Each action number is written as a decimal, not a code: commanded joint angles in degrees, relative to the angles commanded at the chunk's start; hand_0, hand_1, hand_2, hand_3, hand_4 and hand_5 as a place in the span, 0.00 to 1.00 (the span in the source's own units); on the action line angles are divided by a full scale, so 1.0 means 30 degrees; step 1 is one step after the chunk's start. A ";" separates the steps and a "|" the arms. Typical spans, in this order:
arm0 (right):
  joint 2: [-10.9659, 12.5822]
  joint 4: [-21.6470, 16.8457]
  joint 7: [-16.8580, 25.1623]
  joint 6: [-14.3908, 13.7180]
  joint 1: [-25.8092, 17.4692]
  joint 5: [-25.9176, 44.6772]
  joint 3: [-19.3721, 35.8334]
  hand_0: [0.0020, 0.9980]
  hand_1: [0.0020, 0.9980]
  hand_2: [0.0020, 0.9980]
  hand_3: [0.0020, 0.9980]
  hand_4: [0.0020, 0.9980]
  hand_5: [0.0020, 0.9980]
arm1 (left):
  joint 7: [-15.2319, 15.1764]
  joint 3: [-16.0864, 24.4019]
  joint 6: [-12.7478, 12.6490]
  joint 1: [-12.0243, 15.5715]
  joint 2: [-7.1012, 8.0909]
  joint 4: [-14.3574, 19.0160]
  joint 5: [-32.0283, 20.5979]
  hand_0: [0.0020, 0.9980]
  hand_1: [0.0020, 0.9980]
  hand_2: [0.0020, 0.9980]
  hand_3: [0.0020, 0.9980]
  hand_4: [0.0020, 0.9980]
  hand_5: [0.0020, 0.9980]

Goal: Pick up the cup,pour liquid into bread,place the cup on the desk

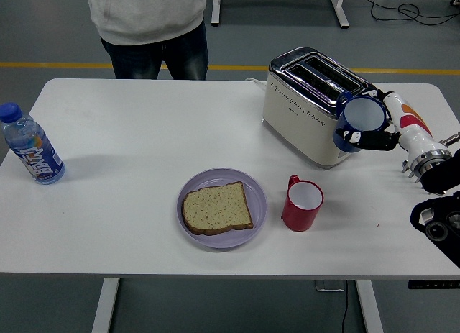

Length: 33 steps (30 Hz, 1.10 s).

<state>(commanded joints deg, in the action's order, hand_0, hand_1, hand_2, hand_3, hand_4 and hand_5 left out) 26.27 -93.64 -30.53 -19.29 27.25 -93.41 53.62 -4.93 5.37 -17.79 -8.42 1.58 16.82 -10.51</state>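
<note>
Head view: right hand (pixel 377 139) grips blue cup (pixel 359 121) beside toaster (pixel 316 106).

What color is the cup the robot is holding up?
The cup in the right hand is blue outside and white inside, seen in the head view.

Bread (pixel 216 208) on plate (pixel 255 185), mug (pixel 302 203) right.

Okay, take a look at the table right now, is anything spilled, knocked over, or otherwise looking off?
Nothing is spilled or broken. The one unusual thing: the blue cup, held by the right hand, is off the table and roughly upright, mouth toward the camera, in front of the toaster. The bread looks dry.
</note>
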 joint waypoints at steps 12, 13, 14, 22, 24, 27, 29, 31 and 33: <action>-0.0254 -0.0232 -0.0041 0.0154 0.1703 -0.0496 -0.1928 0.30 0.29 0.46 0.50 0.68 0.09 | 0.0007 -0.0007 -0.0008 -0.0018 -0.0010 0.0007 -0.0024 0.71 0.72 0.73 0.58 0.28 1.00; -0.0278 -0.0212 -0.0040 0.0164 0.1832 -0.0590 -0.2109 0.30 0.29 0.46 0.50 0.68 0.09 | -0.0001 -0.0020 -0.0009 -0.0021 -0.0007 0.0007 -0.0045 0.71 0.72 0.73 0.58 0.28 1.00; -0.0307 -0.0191 -0.0048 0.0164 0.1981 -0.0726 -0.2330 0.29 0.29 0.46 0.50 0.68 0.09 | -0.0001 -0.0019 -0.0014 -0.0027 -0.0010 0.0001 -0.0048 0.71 0.72 0.73 0.58 0.28 1.00; -0.0624 0.0045 -0.0117 0.0152 0.2788 -0.1673 -0.3340 0.29 0.29 0.46 0.50 0.68 0.09 | -0.0065 -0.0090 -0.0006 -0.0021 0.0005 0.0012 -0.0166 0.71 0.72 0.73 0.58 0.28 1.00; -0.0772 0.0149 -0.0121 0.0157 0.3034 -0.1934 -0.3545 0.29 0.29 0.46 0.50 0.68 0.09 | -0.0056 -0.0078 -0.0009 -0.0020 0.0005 0.0010 -0.0142 0.71 0.72 0.73 0.58 0.28 1.00; -0.0946 0.0286 -0.0149 0.0143 0.3430 -0.2387 -0.3960 0.29 0.28 0.46 0.50 0.68 0.09 | -0.0025 -0.0038 -0.0014 -0.0020 0.0005 0.0007 -0.0081 0.71 0.72 0.73 0.58 0.28 1.00; -0.1013 0.0366 -0.0157 0.0148 0.3665 -0.2688 -0.4254 0.29 0.28 0.46 0.50 0.68 0.09 | -0.0024 -0.0040 -0.0014 -0.0022 0.0006 0.0008 -0.0090 0.71 0.72 0.73 0.58 0.28 1.00; -0.1062 0.0437 -0.0189 0.0158 0.3883 -0.3041 -0.4596 0.29 0.28 0.46 0.50 0.68 0.09 | -0.0018 -0.0029 -0.0015 -0.0024 0.0008 0.0009 -0.0084 0.71 0.72 0.73 0.58 0.28 1.00; -0.1101 0.0492 -0.0223 0.0179 0.4057 -0.3341 -0.4900 0.29 0.28 0.46 0.49 0.68 0.09 | 0.0001 0.0002 -0.0023 -0.0034 0.0008 0.0005 -0.0037 0.71 0.72 0.73 0.58 0.28 1.00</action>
<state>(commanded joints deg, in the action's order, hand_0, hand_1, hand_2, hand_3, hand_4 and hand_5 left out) 22.97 -92.16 -31.20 -18.76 39.42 -103.43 38.92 -4.93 5.38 -17.85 -8.52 1.60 16.84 -10.62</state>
